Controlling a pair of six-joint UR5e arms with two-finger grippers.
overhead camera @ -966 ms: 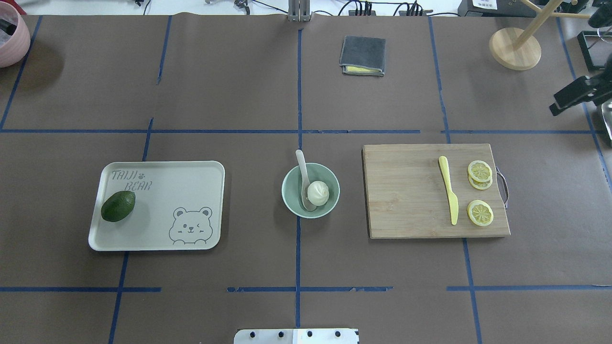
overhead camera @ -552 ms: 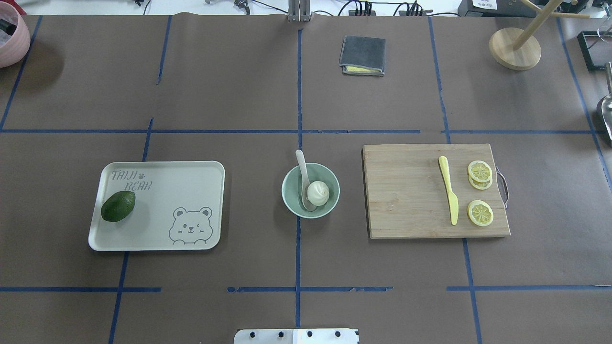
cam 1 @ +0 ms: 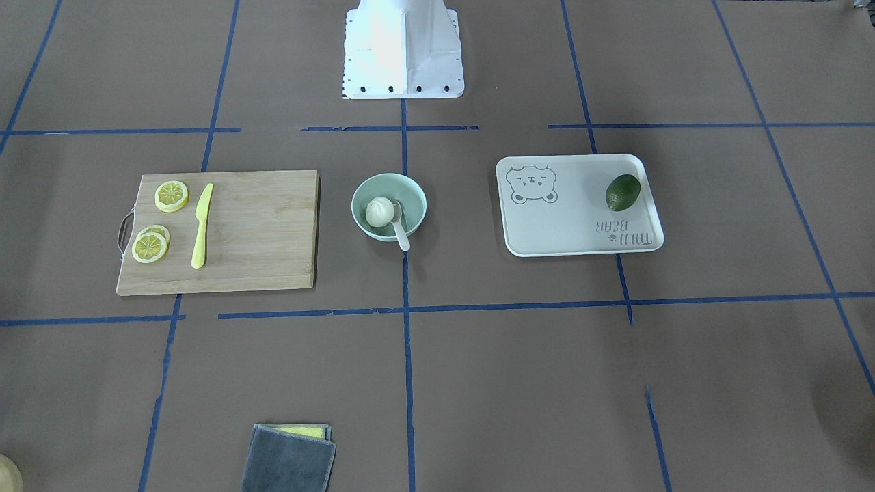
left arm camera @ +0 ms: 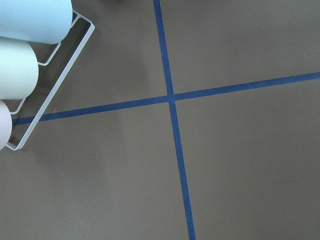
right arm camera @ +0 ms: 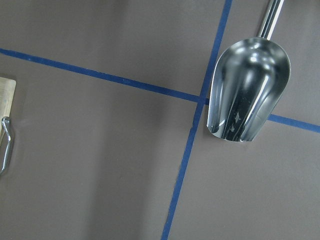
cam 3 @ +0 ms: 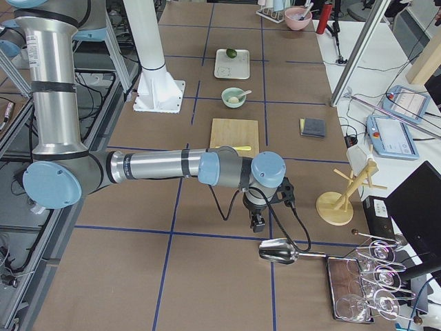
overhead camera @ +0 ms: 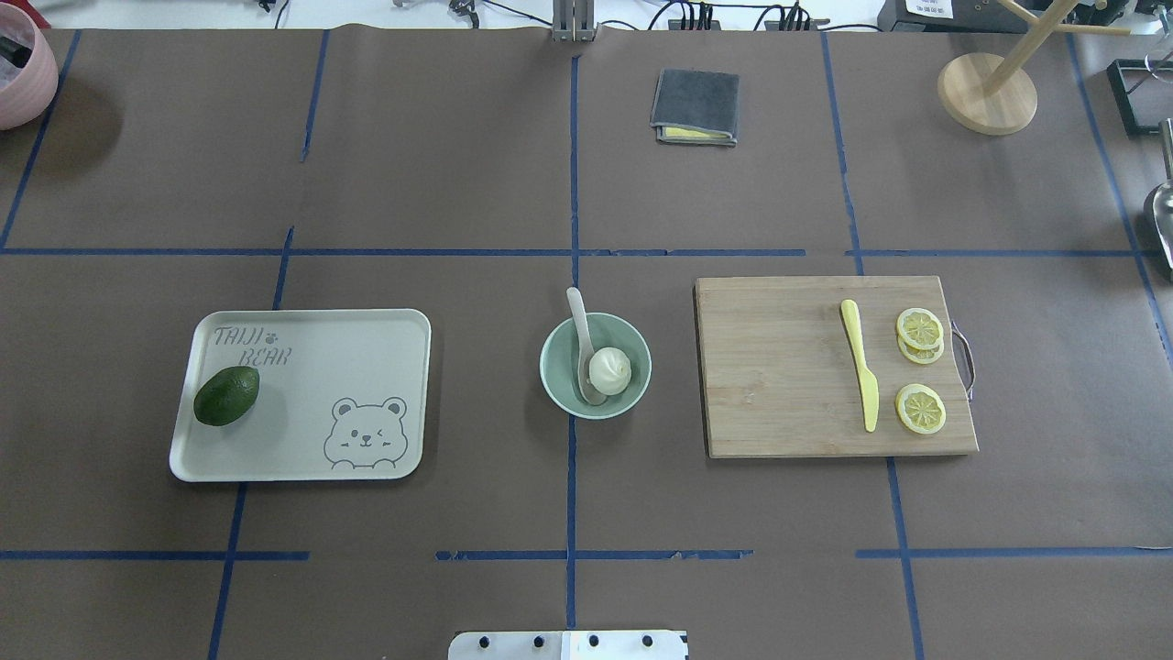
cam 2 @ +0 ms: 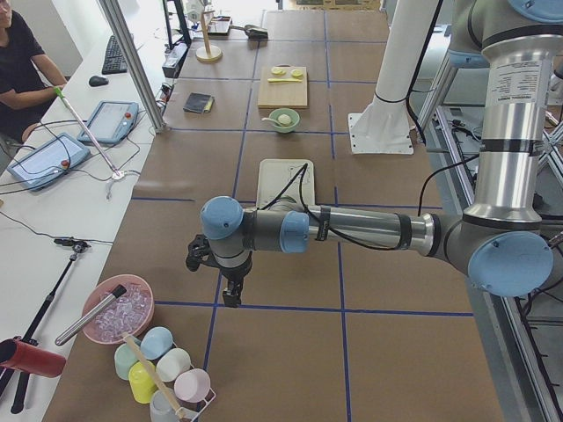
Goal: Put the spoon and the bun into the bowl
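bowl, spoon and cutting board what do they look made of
The bowl: matte mint plastic or melamine, by its even colour and dull sheen; ceramic is possible. The spoon: likely off-white plastic, smooth and matte. The cutting board: wood or bamboo, with visible grain strips.

Robotics lab with a taped test bench.
The bench (overhead camera: 458,137) is papered in brown and gridded with blue tape (overhead camera: 571,477). Two industrial arms (cam 2: 352,230) rise on either side of a white pedestal (cam 1: 402,48). Alongside, an operator (cam 2: 18,61) sits at a white desk (cam 2: 53,202) with touchscreen pendants (cam 2: 113,121), a keyboard (cam 2: 114,54) and loose cables.
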